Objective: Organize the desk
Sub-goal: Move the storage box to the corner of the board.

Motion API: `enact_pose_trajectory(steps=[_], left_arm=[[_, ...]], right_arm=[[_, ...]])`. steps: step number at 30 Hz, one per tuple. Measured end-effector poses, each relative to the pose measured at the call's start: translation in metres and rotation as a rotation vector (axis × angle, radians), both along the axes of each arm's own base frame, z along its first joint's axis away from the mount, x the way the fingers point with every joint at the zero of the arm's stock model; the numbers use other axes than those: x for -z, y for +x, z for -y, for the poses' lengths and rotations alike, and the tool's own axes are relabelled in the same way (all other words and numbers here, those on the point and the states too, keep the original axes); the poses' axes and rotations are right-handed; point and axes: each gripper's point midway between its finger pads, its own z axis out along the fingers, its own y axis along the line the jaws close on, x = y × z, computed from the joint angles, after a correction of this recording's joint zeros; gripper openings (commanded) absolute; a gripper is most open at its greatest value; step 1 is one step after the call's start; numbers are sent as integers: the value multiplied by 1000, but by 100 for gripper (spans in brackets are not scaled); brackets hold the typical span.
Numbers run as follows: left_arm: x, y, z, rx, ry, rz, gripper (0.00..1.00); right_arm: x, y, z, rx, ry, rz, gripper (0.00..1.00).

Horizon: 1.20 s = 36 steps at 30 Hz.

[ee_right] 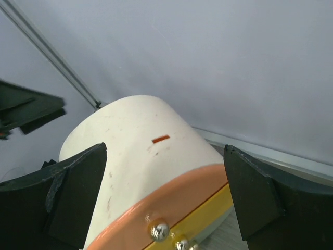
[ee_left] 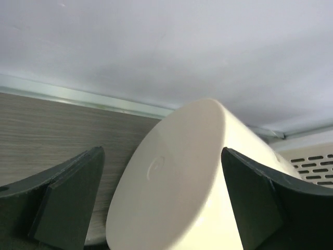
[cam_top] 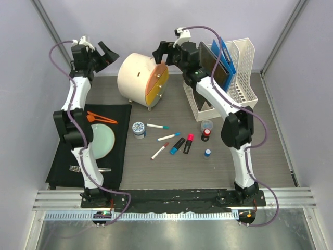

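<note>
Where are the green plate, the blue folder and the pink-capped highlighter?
green plate (cam_top: 106,139), top external view, bare right side
blue folder (cam_top: 227,56), top external view, upper edge
pink-capped highlighter (cam_top: 188,145), top external view, black body

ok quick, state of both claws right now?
Left claw: open, holding nothing.
Right claw: open, holding nothing.

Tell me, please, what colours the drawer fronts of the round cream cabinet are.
Orange and yellow drawer fronts, clearest in the right wrist view.
</note>
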Motion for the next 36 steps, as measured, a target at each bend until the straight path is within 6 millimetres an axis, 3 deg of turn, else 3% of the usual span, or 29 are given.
enact_pose_trajectory(steps=[4,8,11,13,17,21,25,36], left_arm=[[-42,-41,-10,-93,34,69,100],[-57,-84,-2,-122,24,89,100],[-48,-102,22,-84,16,70,100],[-30,-111,49,-35,15,33,100],[5,-125,90,51,15,-48,100],[21,-128,97,61,6,-87,100],[25,-124,92,49,0,-90,100],[29,-120,91,52,-2,-90,100]], right_arm=[[29,30,-8,-22,0,-45,100],[56,48,-12,-50,13,-85,100],[72,57,-14,-78,32,-104,100],[79,59,-14,-95,46,-120,100],[75,59,-14,-138,79,-124,100],[74,53,-18,-203,104,-137,100],[85,47,-23,-246,125,-163,100],[88,25,-14,-287,119,-208,100]])
